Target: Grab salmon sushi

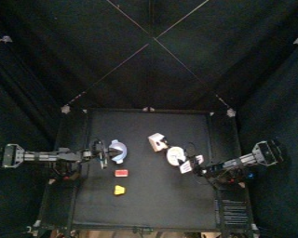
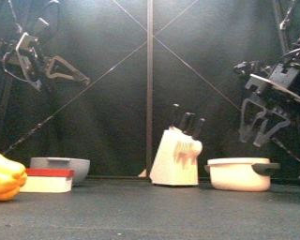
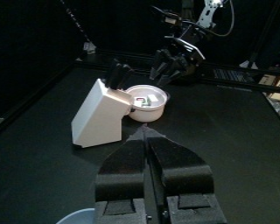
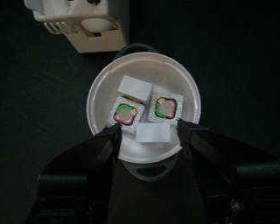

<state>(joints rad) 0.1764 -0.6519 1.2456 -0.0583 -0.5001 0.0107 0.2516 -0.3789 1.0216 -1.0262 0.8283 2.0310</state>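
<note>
Left jaws point(image 3: 145, 140) up off desk point(image 1: 152, 200), nearly closed w/ thin slit, nothing held. Pointed past knife block point(image 3: 101, 114) toward white dish point(image 3: 146, 101), so not aimed at target yet. Salmon sushi point(image 1: 122, 172) flat on desk, below and to front-edge side of left jaws, just beside blue bowl point(image 1: 112, 151); yellow piece point(image 1: 119, 189) nearer the edge still. Right jaws point(image 4: 150, 131) spread wide, empty, hovering over white dish w/ rolls and white blocks; prob. parked clear of left arm's path. Open room above sushi; bowl rim on one side, yellow piece on other, so straight-down approach looks safest. Wider opening needed first.
</note>
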